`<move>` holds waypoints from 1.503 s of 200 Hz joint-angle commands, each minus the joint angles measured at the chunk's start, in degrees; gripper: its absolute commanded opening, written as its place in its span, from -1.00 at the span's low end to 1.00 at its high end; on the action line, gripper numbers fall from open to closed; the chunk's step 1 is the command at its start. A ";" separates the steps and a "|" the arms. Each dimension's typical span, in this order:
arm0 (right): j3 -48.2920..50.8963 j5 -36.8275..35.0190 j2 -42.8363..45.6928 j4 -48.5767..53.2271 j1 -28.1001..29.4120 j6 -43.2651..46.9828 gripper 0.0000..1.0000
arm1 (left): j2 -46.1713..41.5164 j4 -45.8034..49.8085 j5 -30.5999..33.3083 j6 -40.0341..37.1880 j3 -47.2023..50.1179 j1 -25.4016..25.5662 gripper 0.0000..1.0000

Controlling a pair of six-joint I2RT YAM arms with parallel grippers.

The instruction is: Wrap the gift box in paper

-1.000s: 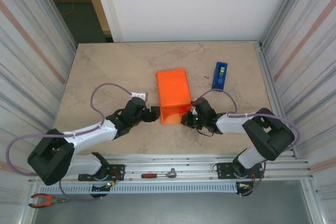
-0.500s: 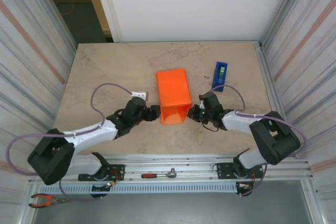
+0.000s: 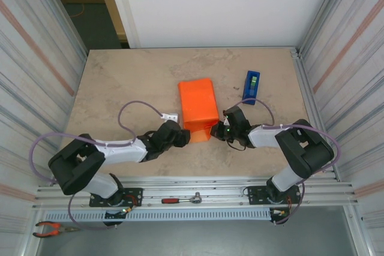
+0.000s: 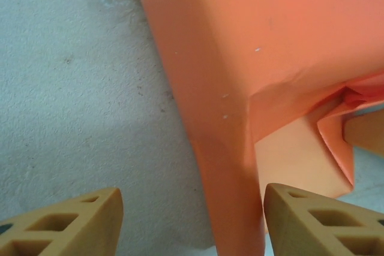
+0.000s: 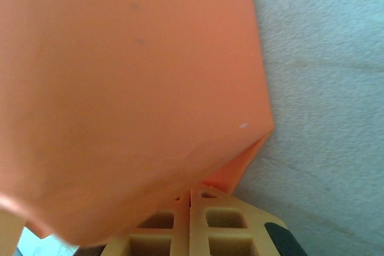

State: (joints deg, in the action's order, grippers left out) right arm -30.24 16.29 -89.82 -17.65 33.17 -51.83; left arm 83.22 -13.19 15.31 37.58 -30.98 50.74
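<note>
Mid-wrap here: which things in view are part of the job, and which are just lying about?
Job: bright orange paper sheet, folded into a bundle; blue tape dispenser, probably for sealing.
Lying about: red-handled ratchet wrench; red-handled pliers.

The orange paper (image 3: 198, 107) is lying mid-table, folded into a boxy parcel (creased edges), its loose flaps pointing toward 6 o'clock.

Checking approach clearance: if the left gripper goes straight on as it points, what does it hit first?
The paper. The left gripper straddles the parcel's folded corner edge with its jaws open, so it would likely meet that fold first, though depth is unclear.
</note>
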 commanded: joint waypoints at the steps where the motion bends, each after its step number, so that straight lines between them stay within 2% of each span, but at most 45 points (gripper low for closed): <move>1: 0.51 -1.04 -0.37 -1.25 1.04 -1.58 -1.00 | 1.34 -0.24 4.30 1.35 -2.66 0.56 0.18; 48: 1.19 -2.12 1.08 -0.85 2.49 -2.31 -1.00 | 4.77 -0.05 5.36 1.71 -4.56 2.12 -0.11; 82: 0.95 -2.50 1.67 0.24 2.43 -1.89 -1.00 | 7.56 1.03 7.67 3.13 -5.55 3.94 -0.19; 139: 0.88 -2.41 2.03 0.46 2.35 -2.03 -1.00 | 12.18 4.34 11.46 3.95 -9.51 5.95 -0.67; 166: 0.91 -2.71 3.53 1.59 2.17 -1.66 -1.00 | 12.84 5.93 12.85 3.75 -10.23 6.04 -1.00; 211: 2.22 -2.89 8.54 4.72 -0.23 -0.96 -1.00 | 11.76 7.21 14.74 0.69 -9.33 5.71 -1.00; 266: 4.35 -2.65 14.07 8.38 -2.52 -0.01 -1.00 | 7.91 6.82 12.88 -4.71 -6.89 3.53 -1.00; 300: 4.84 -1.23 12.67 6.32 -2.31 -0.29 -1.00 | 5.09 4.81 8.98 -7.29 -5.96 3.50 -0.37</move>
State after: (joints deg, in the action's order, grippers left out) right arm -26.17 14.57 -76.82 -11.49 30.83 -53.30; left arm 92.31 -7.29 26.35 33.39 -38.17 54.33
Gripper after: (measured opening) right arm 0.058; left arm 0.255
